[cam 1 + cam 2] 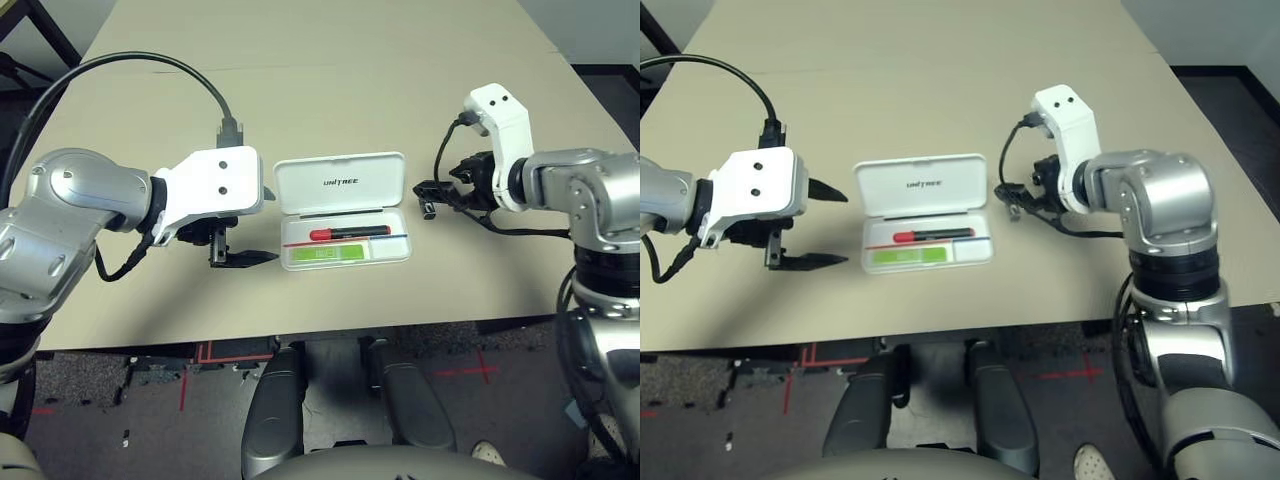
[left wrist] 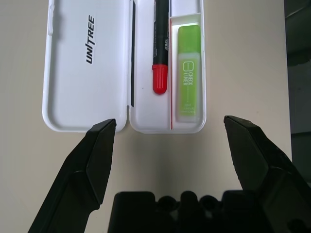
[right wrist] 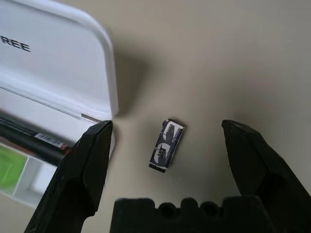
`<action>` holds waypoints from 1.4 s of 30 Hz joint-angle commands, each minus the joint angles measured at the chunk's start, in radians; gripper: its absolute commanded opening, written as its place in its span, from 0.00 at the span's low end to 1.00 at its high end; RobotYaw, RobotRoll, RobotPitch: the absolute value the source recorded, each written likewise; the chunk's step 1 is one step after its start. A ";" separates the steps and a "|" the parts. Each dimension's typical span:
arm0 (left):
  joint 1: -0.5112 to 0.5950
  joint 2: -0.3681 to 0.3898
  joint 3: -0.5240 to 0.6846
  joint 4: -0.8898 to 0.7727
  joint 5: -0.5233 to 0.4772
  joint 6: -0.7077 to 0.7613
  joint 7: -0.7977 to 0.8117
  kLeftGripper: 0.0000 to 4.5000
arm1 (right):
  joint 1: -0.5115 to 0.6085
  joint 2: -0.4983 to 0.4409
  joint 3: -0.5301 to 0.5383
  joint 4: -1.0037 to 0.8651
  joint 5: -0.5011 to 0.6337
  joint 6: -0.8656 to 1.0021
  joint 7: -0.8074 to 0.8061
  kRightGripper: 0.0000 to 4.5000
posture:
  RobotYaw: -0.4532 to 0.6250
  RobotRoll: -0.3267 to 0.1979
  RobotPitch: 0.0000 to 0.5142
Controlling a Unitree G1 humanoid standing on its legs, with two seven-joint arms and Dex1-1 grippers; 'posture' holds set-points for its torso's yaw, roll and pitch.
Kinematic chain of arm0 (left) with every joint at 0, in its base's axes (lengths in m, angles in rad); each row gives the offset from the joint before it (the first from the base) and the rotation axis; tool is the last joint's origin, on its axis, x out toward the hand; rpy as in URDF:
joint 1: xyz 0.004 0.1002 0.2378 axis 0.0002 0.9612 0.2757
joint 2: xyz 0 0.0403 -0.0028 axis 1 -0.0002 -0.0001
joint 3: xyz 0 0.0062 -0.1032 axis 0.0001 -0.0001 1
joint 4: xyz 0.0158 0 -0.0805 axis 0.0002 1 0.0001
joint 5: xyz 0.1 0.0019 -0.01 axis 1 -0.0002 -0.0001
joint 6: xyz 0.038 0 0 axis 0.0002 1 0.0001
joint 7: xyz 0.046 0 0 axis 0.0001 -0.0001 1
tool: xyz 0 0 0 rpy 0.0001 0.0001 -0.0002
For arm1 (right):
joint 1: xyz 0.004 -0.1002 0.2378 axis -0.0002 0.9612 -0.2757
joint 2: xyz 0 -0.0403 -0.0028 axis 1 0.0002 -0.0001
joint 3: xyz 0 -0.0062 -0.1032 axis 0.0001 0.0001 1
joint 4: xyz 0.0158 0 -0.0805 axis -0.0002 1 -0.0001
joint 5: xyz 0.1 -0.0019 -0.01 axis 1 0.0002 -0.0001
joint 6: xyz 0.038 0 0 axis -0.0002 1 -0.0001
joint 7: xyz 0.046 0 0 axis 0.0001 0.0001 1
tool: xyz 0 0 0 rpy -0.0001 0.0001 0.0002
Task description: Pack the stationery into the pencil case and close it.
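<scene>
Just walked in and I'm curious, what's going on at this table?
The robot is packing a white plastic pencil case. The case lies open, holding a red-capped black marker and a lime-green-and-white highlighter. A small black-and-silver piece is on the table between the open right hand's fingers, not gripped. The open left hand is empty.

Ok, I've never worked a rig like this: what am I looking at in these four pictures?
A two-armed robot at a table. Two pictures come from its head, looking down; the other two from its wrists, each along that arm's gripper.
The white case lies open, with the marker and green bar inside. The small black-and-silver piece is on the table beside it, between the right gripper's open fingers. The left gripper is open too. Neither holds anything.
</scene>
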State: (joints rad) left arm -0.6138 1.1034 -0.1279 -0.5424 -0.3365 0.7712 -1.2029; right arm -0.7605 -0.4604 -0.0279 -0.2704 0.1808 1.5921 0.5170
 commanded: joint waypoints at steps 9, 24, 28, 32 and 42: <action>0.028 0.011 0.018 -0.013 -0.022 -0.045 0.000 0.99 | 0.087 0.048 0.004 -0.085 0.010 0.021 -0.160 1.00 | 0.44 0.62 0.47; 0.012 0.005 0.006 -0.016 -0.020 -0.048 0.009 0.99 | 0.161 0.148 0.008 -0.046 0.000 -0.045 -0.266 1.00 | 0.46 0.62 0.46; 0.008 0.003 0.003 -0.022 -0.022 -0.041 0.015 0.99 | 0.173 0.158 0.016 -0.029 -0.001 -0.070 -0.285 1.00 | 0.46 0.62 0.46; 0.012 0.004 0.001 -0.026 -0.019 -0.042 0.021 0.99 | 0.172 0.158 0.019 -0.011 0.004 -0.089 -0.291 1.00 | 0.46 0.62 0.46; 0.020 0.007 -0.005 -0.037 -0.017 -0.039 0.031 1.00 | 0.177 0.152 0.031 0.028 0.006 -0.140 -0.289 0.79 | 0.47 0.62 0.46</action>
State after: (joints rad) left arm -0.6044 1.1042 -0.1255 -0.5524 -0.3514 0.7269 -1.1749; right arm -0.6106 -0.3150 -0.0128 -0.2756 0.1826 1.4536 0.2267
